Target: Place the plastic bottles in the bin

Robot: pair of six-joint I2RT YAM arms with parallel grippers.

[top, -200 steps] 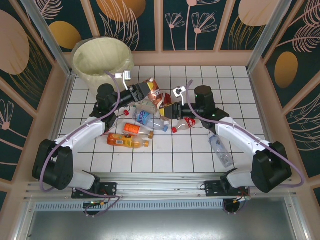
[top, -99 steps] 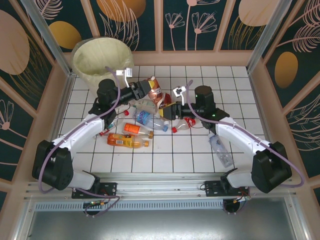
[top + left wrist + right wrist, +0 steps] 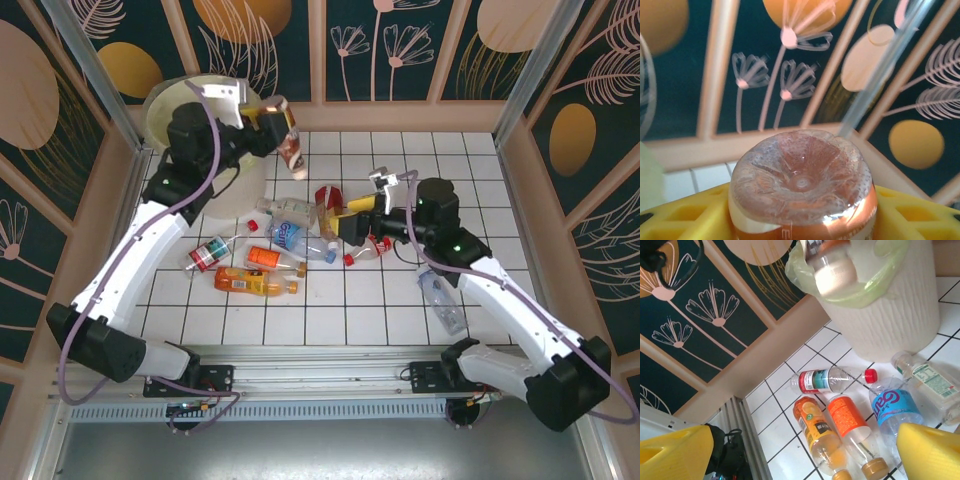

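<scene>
My left gripper (image 3: pixel 274 124) is raised beside the bin (image 3: pixel 190 112) and shut on a brown bottle (image 3: pixel 291 146). In the left wrist view that bottle's base (image 3: pixel 801 175) sits between the yellow fingers (image 3: pixel 685 215) of the left gripper (image 3: pixel 800 220). The white bin with its pale yellow liner (image 3: pixel 890 305) stands at the back left. My right gripper (image 3: pixel 353 216) hangs open over the pile of plastic bottles. Below the right gripper (image 3: pixel 802 452) lie a red-labelled clear bottle (image 3: pixel 832 380), an orange juice bottle (image 3: pixel 817 432), an orange-labelled bottle (image 3: pixel 850 422) and a blue-labelled bottle (image 3: pixel 895 405).
A clear bottle (image 3: pixel 442 300) lies alone by the right arm. More bottles (image 3: pixel 330 200) are heaped mid-table, and the juice bottle (image 3: pixel 255 282) lies nearest the front. Wooden frame walls close in the tiled table (image 3: pixel 470 180) on three sides.
My left arm has taken the brown bottle from the right gripper and swung it up and back toward the bin. The right gripper has opened and drawn back slightly to the right.
</scene>
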